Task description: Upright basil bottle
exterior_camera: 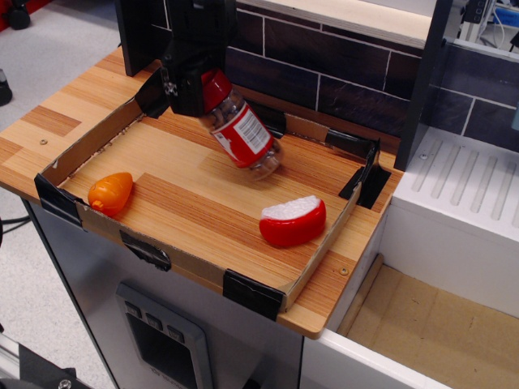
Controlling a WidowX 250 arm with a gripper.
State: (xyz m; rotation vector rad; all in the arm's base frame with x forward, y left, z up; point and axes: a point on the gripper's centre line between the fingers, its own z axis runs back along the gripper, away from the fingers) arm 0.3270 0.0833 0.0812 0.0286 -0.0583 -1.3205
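The basil bottle (243, 134) is a clear jar with a red cap and a red-and-white label. It hangs tilted in the air above the back middle of the wooden tray (195, 207), cap end up and to the left, base pointing down and to the right. My black gripper (197, 83) is shut on the bottle's cap end. The bottle's base is just above the tray floor; I cannot tell whether it touches.
An orange carrot-shaped toy (110, 192) lies at the tray's left front. A red cheese wedge (293, 220) lies at the right front. Low cardboard walls with black tape rim the tray. A dark brick wall (340, 73) stands behind, a white sink unit (454, 203) to the right.
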